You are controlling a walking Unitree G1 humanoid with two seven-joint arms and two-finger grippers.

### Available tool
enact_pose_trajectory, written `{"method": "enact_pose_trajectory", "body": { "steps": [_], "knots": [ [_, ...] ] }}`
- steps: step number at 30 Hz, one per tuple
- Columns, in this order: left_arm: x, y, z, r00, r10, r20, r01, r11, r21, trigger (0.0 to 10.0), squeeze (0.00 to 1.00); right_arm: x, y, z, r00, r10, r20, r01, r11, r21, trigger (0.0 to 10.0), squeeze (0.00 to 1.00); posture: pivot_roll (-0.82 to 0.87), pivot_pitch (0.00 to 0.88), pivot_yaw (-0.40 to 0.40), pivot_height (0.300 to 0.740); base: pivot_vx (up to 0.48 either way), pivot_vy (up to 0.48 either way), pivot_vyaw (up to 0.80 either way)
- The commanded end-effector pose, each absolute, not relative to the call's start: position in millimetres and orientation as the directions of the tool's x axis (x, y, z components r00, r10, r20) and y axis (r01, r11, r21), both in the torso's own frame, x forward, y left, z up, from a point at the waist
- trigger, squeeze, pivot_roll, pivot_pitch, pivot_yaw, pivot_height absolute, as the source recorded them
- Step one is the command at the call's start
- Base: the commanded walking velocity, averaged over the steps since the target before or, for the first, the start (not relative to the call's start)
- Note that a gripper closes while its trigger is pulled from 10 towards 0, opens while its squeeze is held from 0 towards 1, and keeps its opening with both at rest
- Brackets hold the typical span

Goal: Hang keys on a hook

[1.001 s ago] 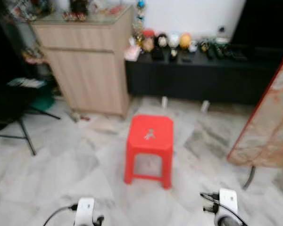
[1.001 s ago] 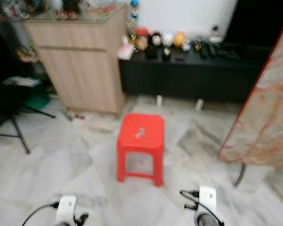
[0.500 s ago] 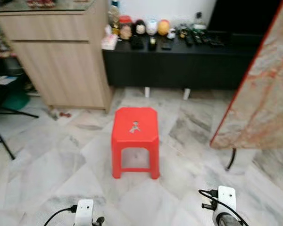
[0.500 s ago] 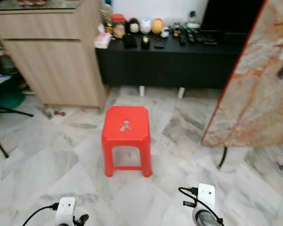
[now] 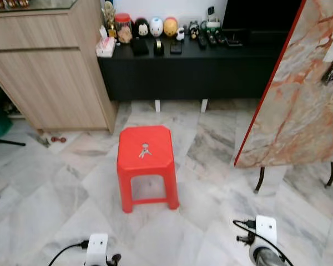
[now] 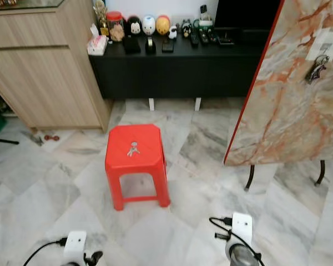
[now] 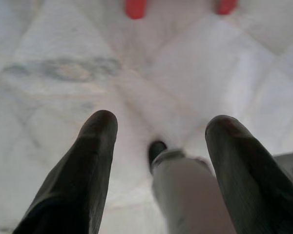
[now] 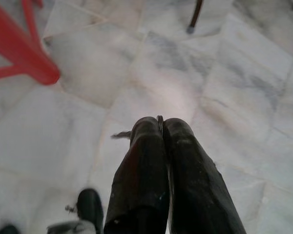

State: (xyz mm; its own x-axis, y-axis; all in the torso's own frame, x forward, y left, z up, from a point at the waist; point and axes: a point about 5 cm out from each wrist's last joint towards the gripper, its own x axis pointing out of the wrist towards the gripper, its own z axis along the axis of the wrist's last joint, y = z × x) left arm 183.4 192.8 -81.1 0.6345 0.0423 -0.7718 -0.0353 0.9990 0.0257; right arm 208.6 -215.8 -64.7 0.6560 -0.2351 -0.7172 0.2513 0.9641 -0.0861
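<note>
Both pincers hung low over the marble floor [image 5: 55,205]: the left gripper [image 7: 158,134] had its two black fingers spread wide apart with nothing between them, while the right gripper [image 8: 161,127] had its fingers pressed together, with a thin edge of something too small to identify showing at the tips.

From the head views, a marble-patterned board [image 5: 299,94] with a red edge leaned on dark legs at two o'clock, the largest thing in sight. A light label [image 6: 323,44] sat near its top; no writing on it could be read, and a bunch of keys [image 6: 317,68] hung just below it. At ten o'clock stood a wooden cabinet [image 5: 50,72]. At twelve o'clock ran a long black low unit [image 5: 183,69], carrying round figurines [image 5: 156,26], a red-lidded jar [image 5: 123,27] and remote controls [image 5: 211,39]; any lettering there was too small to make out.

Straight ahead, near the middle, stood a red plastic stool [image 5: 146,166]. A small set of keys [image 5: 144,150] lay on the centre of its seat, well apart from both grippers.
</note>
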Motion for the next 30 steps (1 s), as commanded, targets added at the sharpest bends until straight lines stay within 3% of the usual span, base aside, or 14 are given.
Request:
{"method": "enact_pose_trajectory", "body": {
  "steps": [1, 21, 30],
  "knots": [
    [179.2, 196.4, -82.8, 0.621, 0.051, -0.782, -0.047, 0.999, 0.028, 10.0, 0.0, 209.4, -216.0, -64.0, 0.662, -0.239, -0.71, 0.25, 0.964, -0.092, 10.0, 0.0, -0.07, 0.08, -0.018, 0.74, 0.0, 0.0, 0.0],
    [178.6, 196.8, -83.3, 0.612, 0.054, -0.789, -0.031, 0.999, 0.044, 10.0, 0.0, 209.1, -214.5, -64.4, 0.667, -0.226, -0.71, 0.249, 0.966, -0.074, 10.0, 0.0, -0.07, 0.044, -0.022, 0.74, 0.0, 0.0, -0.08],
    [178.2, 196.9, -83.5, 0.61, 0.048, -0.791, -0.021, 0.999, 0.044, 10.0, 0.0, 208.4, -214.1, -64.9, 0.664, -0.224, -0.714, 0.246, 0.966, -0.075, 10.0, 0.0, -0.07, 0.025, -0.02, 0.74, 0.0, -0.265, 0.0]
  ]
}}
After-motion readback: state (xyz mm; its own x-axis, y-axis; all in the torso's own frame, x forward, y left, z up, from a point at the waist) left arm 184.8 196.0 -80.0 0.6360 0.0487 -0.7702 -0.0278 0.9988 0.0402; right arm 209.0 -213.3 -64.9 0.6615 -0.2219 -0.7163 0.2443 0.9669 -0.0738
